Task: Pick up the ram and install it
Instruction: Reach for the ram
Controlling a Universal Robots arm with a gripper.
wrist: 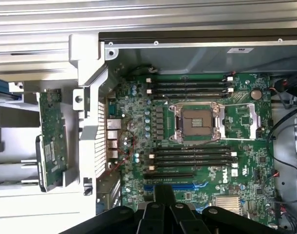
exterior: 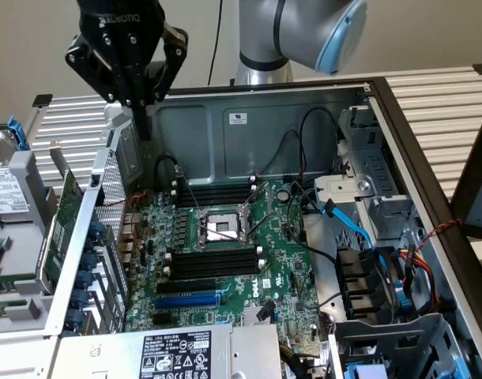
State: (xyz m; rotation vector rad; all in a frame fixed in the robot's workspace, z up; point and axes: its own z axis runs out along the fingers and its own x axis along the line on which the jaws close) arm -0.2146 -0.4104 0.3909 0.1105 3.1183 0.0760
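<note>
gripper (wrist: 165, 195) hangs vertical above the computer case (exterior: 265, 134), fingers (exterior: 144, 126) pressed together, holding nothing.

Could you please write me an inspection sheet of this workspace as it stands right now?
Surface: open computer case on a slatted metal table; motherboard exposed, CPU socket bare.
Job's things: ram sits outside the case, at the exterior view's left, not gripped; the black memory slots are empty.
Clutter: hard drive beside the case.
Grippers: gripper shut, holding nothing, above the case's corner on the ram's side.
Cables: blue cable and black cables inside the case.
Surroundings: plain wall behind.
</note>
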